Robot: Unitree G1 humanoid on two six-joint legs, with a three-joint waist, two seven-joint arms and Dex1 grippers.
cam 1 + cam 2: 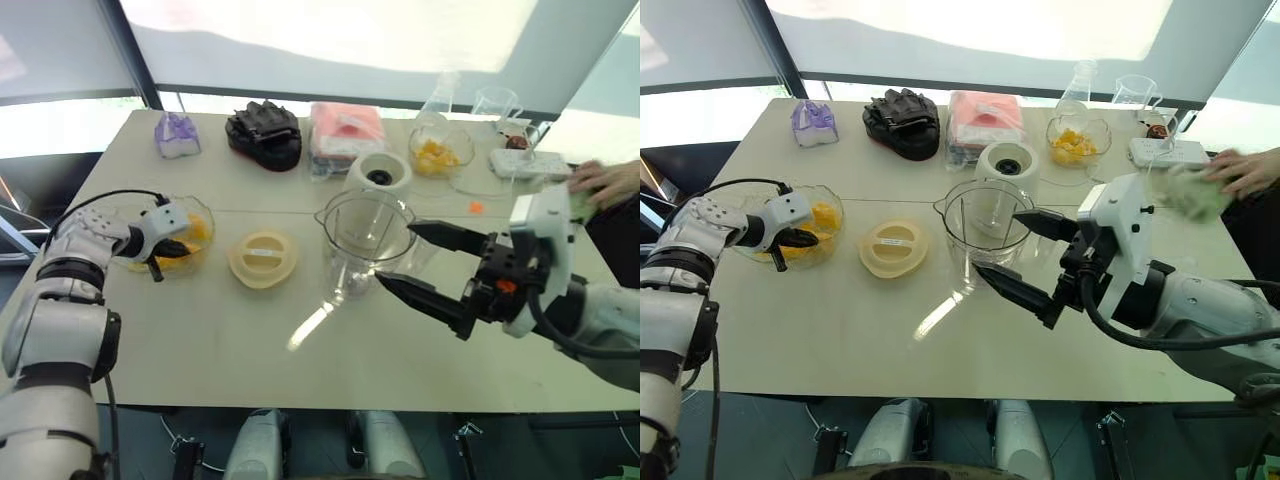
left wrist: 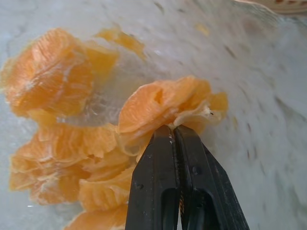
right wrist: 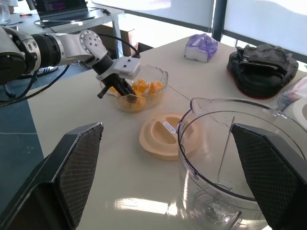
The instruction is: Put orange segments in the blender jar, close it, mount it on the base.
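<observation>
Jaws of the left gripper (image 2: 175,132) shut against the orange segments, none between them, down inside a shallow glass bowl (image 1: 205,215) at the table's (image 1: 200,350) left side. The orange segments (image 2: 53,86) heaped in that bowl; exact count not readable. Right gripper (image 1: 420,262): jaws spread wide, holding nothing, level, both fingers at the right side of the blender jar (image 1: 365,240), not touching it. One blender jar, upright, lidless, mid-table. One cream disc lid (image 1: 263,258) flat just left of the jar. One base (image 1: 379,175) right behind the jar, socket up. Second glass bowl (image 1: 440,150) with fruit further back right. One person's hand (image 1: 610,182) at the right edge.
</observation>
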